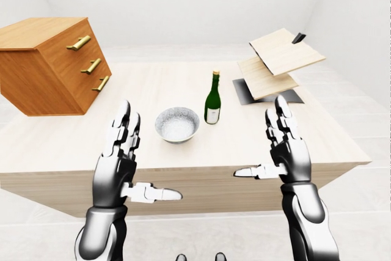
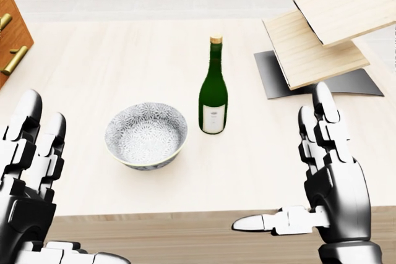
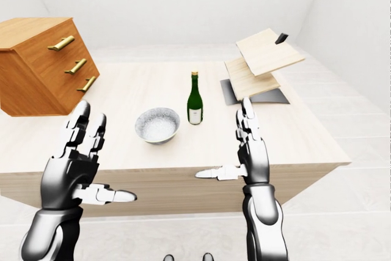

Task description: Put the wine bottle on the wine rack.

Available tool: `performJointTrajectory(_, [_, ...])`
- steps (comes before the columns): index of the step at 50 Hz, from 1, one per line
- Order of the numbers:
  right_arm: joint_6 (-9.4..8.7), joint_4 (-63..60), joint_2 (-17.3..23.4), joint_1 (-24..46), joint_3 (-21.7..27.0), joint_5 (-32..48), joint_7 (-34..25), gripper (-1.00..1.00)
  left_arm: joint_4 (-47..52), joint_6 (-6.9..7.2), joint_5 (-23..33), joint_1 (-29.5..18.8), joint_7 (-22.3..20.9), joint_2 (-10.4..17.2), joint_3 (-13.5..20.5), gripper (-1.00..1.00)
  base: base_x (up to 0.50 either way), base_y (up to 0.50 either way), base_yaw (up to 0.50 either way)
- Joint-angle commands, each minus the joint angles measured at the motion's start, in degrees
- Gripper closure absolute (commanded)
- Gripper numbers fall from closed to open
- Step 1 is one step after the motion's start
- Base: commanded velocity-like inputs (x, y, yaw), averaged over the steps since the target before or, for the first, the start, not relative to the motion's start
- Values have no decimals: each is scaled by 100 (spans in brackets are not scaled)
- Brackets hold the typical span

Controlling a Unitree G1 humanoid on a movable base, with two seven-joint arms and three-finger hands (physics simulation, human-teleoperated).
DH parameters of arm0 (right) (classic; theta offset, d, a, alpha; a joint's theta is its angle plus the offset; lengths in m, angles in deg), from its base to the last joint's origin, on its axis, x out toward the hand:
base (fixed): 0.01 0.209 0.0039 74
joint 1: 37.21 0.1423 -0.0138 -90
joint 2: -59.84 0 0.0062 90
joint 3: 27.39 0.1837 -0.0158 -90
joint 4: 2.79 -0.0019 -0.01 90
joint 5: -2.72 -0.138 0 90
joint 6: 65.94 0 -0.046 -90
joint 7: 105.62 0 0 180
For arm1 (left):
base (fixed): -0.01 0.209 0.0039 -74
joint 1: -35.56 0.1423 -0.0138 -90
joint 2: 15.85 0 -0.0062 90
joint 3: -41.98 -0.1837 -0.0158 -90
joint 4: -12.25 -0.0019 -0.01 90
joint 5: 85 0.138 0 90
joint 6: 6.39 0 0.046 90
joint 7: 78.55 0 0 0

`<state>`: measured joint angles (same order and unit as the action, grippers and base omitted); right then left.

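The green wine bottle (image 2: 213,94) stands upright on the pale table (image 2: 111,60), just right of a patterned bowl (image 2: 146,135). The wine rack (image 2: 322,35), made of tilted wooden slabs on a dark base, sits at the upper right of the head view, apart from the bottle. My left hand (image 1: 149,157) and right hand (image 1: 259,142) are both raised over the table's near edge. Their fingers point up and their thumbs point inward. Both are open and hold nothing. The right hand is lower right of the bottle and does not touch it.
A wooden drawer cabinet (image 1: 52,65) with brass handles stands on the table's left end. The bowl lies just left of the bottle. The table's near edge (image 1: 195,169) runs under both hands. White floor and walls surround the table.
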<state>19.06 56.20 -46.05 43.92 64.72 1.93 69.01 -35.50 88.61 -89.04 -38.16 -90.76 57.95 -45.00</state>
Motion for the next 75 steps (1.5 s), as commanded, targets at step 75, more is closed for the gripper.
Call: performJointTrajectory(75, [0,407,-7,39,-479,45,136,-100,-616,0,-27,190,-229,-45,157,-100,12,-19,17])
